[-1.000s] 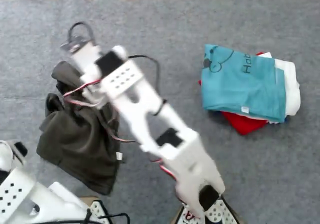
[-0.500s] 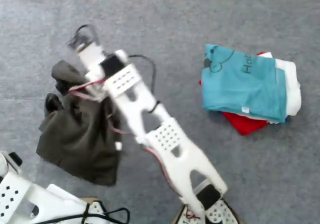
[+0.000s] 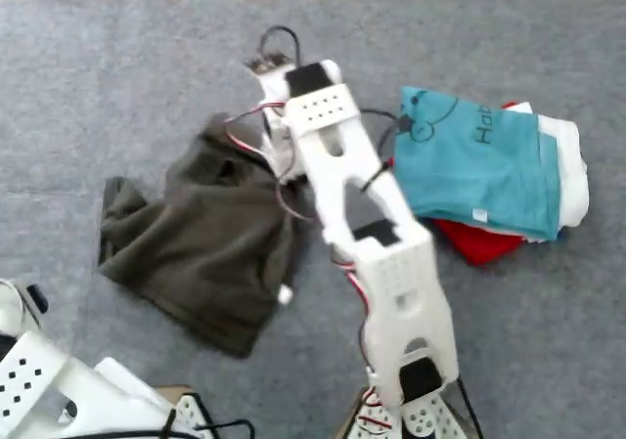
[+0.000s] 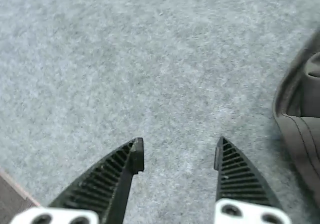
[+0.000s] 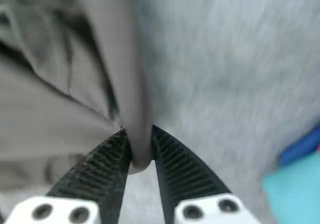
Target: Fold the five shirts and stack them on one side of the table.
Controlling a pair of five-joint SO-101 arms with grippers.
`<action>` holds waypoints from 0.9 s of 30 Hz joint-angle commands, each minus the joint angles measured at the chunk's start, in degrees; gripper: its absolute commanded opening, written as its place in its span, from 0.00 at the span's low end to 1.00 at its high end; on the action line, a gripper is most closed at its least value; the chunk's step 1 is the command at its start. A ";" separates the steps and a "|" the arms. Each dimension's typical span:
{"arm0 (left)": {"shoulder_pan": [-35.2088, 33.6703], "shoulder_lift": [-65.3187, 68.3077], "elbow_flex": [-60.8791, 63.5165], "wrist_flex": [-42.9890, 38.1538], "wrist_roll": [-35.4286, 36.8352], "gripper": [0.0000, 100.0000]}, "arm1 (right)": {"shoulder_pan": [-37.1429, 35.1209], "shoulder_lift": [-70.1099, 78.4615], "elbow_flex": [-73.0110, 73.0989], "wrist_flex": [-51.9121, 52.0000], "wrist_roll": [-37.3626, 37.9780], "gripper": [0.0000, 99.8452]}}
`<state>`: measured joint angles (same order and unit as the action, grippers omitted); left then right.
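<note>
While the dark shirt (image 3: 205, 243) is being pinched by the right claw (image 5: 139, 134), the stack (image 3: 479, 165) is lying rightward; left claw (image 4: 179, 151) is being held open.

— How is the light over the surface (image 3: 117, 87)?
— Bright and even, coming from above. The right arm (image 3: 401, 292) throws only a faint, soft shadow beside itself.
— And the dark shirt (image 3: 210, 253)?
— Its folds sink into shade. In the right wrist view the surface next to it looks pale.
</note>
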<state>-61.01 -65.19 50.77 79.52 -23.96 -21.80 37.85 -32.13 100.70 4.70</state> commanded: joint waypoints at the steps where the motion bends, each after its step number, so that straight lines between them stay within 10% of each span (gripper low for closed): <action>1: 4.70 3.87 -0.31 -1.14 2.90 0.24 | 1.41 -10.86 18.68 0.53 7.56 0.01; 9: 4.44 21.36 -5.32 -1.23 5.36 0.24 | 4.04 -33.45 44.18 0.26 23.82 0.03; 14: 0.04 26.46 -12.35 -1.23 5.27 0.24 | 3.96 -50.15 53.23 0.44 30.77 0.30; 27: -2.42 28.75 -11.47 -2.64 5.71 0.19 | -6.42 -66.68 27.91 -0.09 27.34 0.34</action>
<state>-62.77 -35.03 40.84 78.37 -18.59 -21.63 -30.81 3.91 100.88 33.63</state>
